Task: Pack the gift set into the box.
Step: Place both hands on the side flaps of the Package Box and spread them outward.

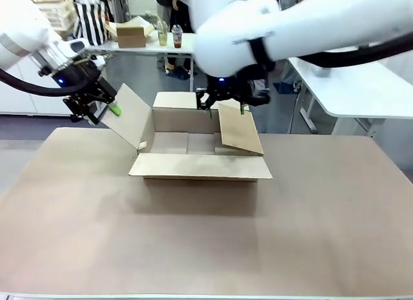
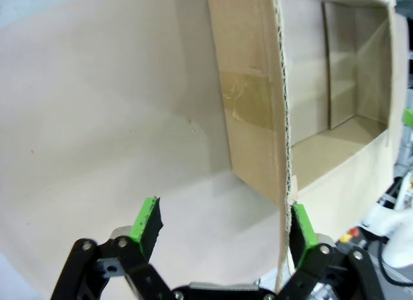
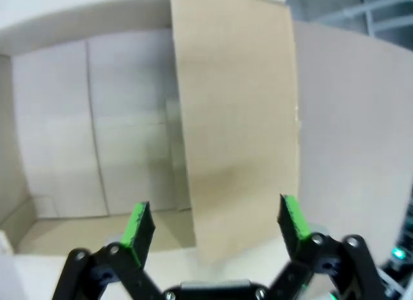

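The box (image 1: 200, 166) stands open in the middle of the table with its four flaps spread, and its inside shows bare cardboard. The gift set is out of view. My left gripper (image 1: 104, 110) hovers open at the outer edge of the left flap (image 1: 132, 116). In the left wrist view that flap's corrugated edge (image 2: 284, 151) runs up between the open fingers of the left gripper (image 2: 224, 226), close to the right pad (image 2: 302, 228). My right gripper (image 1: 226, 108) is open above the inward-leaning right flap (image 1: 240, 129). That flap (image 3: 235, 119) lies beyond the right gripper (image 3: 214, 221).
The brown table top (image 1: 193, 248) spreads wide in front of the box. A white table (image 1: 348, 87) stands off to the right. On a far table sit a small tan carton (image 1: 131, 34) and cups (image 1: 177, 35).
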Motion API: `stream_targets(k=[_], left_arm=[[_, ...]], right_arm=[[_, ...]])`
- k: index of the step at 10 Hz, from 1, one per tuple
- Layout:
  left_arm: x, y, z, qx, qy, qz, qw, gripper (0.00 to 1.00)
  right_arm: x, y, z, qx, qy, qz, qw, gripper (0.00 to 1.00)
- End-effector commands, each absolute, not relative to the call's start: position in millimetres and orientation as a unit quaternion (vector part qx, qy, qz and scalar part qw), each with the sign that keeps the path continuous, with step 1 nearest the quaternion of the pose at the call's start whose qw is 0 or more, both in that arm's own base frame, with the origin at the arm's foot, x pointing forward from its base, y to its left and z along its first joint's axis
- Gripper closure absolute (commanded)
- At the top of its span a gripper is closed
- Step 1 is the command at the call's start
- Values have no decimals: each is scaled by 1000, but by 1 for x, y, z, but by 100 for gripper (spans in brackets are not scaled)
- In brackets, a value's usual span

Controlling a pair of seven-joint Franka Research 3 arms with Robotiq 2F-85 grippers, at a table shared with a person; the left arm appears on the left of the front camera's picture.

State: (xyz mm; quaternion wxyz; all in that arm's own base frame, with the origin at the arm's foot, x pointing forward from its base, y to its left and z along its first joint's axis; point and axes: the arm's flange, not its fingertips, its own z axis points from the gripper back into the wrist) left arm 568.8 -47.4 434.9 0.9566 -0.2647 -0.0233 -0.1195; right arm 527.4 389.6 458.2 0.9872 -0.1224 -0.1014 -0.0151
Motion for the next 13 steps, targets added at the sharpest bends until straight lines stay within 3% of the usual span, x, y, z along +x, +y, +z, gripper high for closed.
stream_targets(k=[1,8,13], left_arm=[[567,-48,437,-256,-23,-113,960,0],[567,-48,437,-256,-23,-113,960,0],[567,-48,437,-256,-23,-113,960,0]], right_arm=[[560,430,455,-190,-95,-29,977,0],[570,399,407,-286,-68,-25,955,0],[551,341,450,-288,-72,-36,954,0]])
